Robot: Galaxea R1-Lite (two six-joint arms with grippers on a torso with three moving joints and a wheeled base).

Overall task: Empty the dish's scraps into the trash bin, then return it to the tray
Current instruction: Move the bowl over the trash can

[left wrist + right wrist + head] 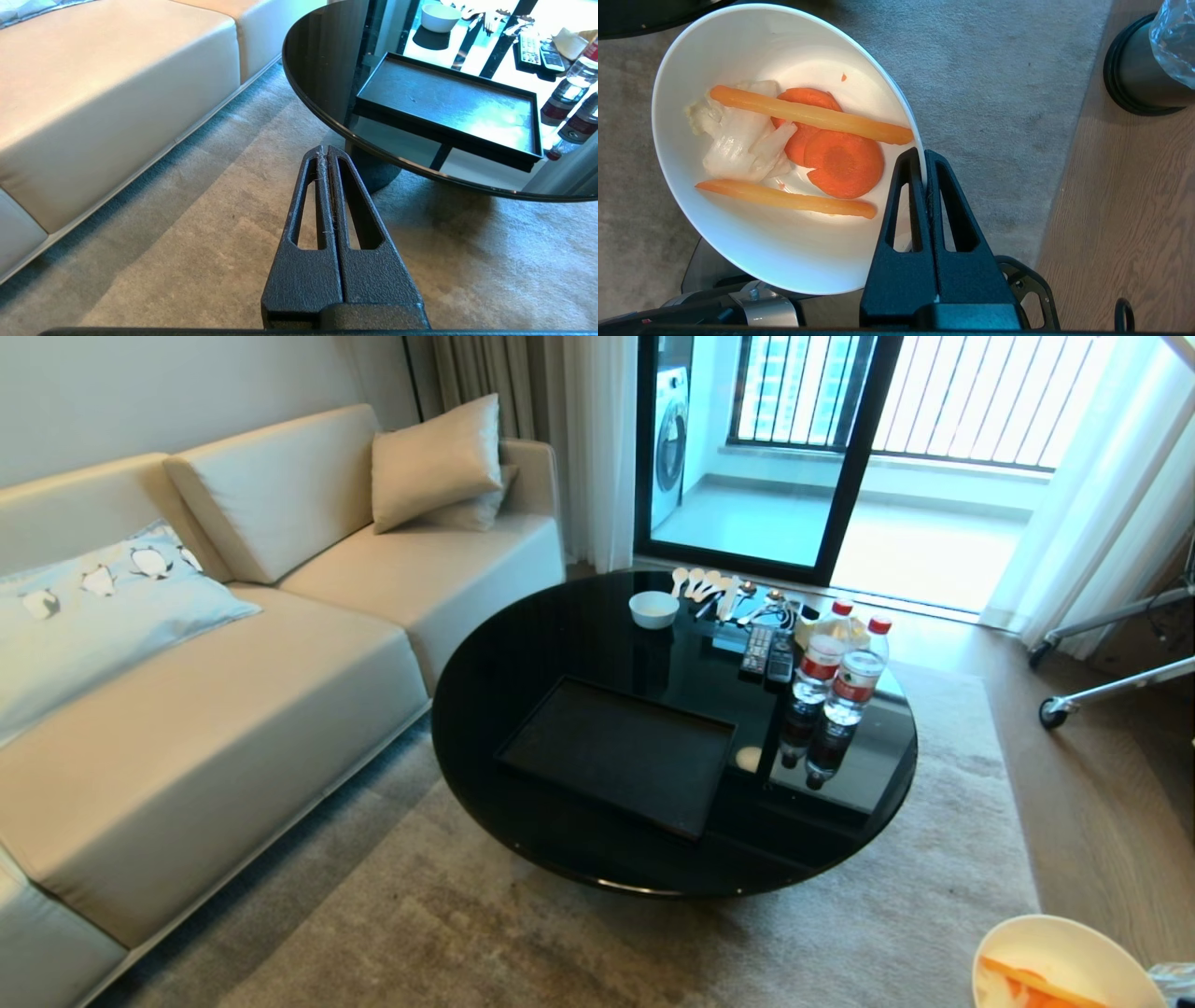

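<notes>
- Living room with beige sofa (215, 681); round glossy black bench (579, 644) carries the empty tray (621, 751).
- Trash bin (1141, 77) stands on the wood floor, near the right gripper (924, 161), whose fingers pinch the rim of the dish (752, 242).
- Scraps (808, 149) lie inside: carrying step. I judge the next move needs the dish over the bin, then tipping.
- Left gripper (327, 151) is idle above the carpet, fingers pressed together.
- Red bottle labels (854, 689) cannot be read.

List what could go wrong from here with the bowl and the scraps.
1. The right gripper pinches the bowl only by its rim, so it could slip or swing.
2. The bowl hangs over the carpet, with the bin off to the side on wood floor; tipping early would drop the scraps on the carpet.
3. The bin's loose liner may catch the rim while pouring.
</notes>
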